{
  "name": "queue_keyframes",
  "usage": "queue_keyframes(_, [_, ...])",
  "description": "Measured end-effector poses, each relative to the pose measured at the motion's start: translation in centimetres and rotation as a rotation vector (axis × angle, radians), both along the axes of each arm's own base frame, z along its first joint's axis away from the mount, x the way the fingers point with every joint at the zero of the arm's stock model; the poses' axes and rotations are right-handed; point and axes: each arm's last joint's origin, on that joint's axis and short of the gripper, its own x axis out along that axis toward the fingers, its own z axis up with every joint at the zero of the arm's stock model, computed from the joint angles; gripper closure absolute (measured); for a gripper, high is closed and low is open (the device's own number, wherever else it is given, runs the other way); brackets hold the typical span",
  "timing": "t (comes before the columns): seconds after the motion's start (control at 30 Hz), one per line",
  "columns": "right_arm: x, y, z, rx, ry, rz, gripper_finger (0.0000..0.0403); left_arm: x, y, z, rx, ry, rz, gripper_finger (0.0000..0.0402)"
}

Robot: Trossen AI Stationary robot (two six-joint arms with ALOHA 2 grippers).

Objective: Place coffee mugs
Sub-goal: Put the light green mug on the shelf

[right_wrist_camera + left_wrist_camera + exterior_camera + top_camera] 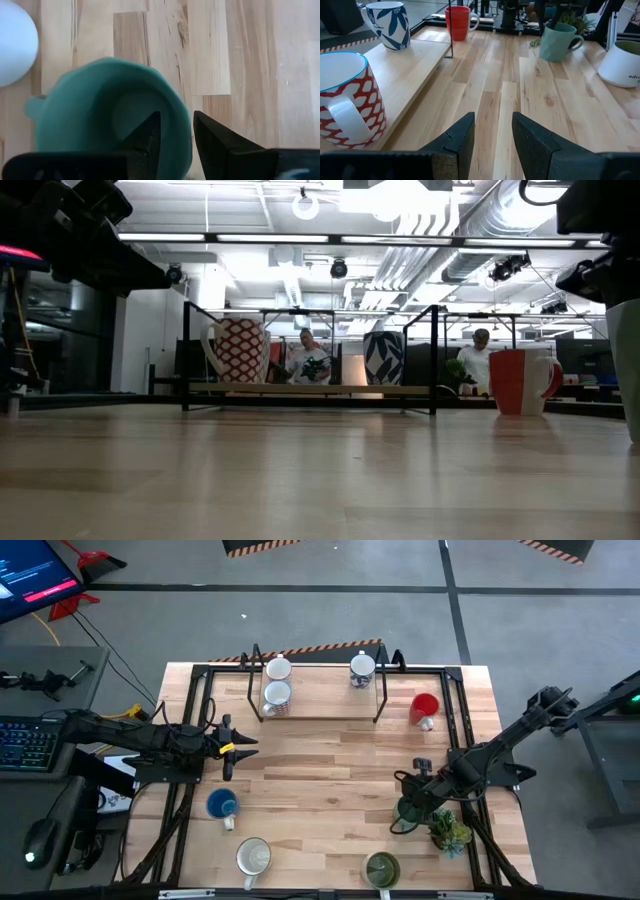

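Note:
A teal green mug [107, 120] stands upright on the table near its right edge [408, 812]. My right gripper [175, 122] comes down on it open: one finger is over the mug's mouth, the other outside its wall, and the rim [181, 112] lies between them. At the table's left side my left gripper [240, 747] waits open and level above the wood, with nothing between its fingers [493, 125]. A red-patterned mug [276, 695], a white mug [278, 668] and a blue-leaf mug [362, 668] stand on a raised wooden shelf [320, 705].
A red mug [424, 707] stands right of the shelf. Along the near side stand a blue mug [222, 805], a white mug [253, 857] and an olive green mug [381, 867]. A spiky potted plant [450, 830] is right beside the teal mug. Bare wood lies mid-table.

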Motion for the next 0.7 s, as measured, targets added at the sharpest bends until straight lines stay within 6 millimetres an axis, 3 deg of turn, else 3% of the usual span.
queue_keyframes(0.4, [-0.3, -0.4, -2.3, -0.019, -0.043, -0.019, 0.0307, 0.0, 0.0, 0.1, -0.002, -0.009, 0.000, 0.0280])
queue_keyframes(0.7, [0.1, -1.0, -2.3, -0.020, -0.050, -0.051, 0.0307, 0.0, 0.0, 0.1, -0.003, -0.009, 0.000, 0.0280])
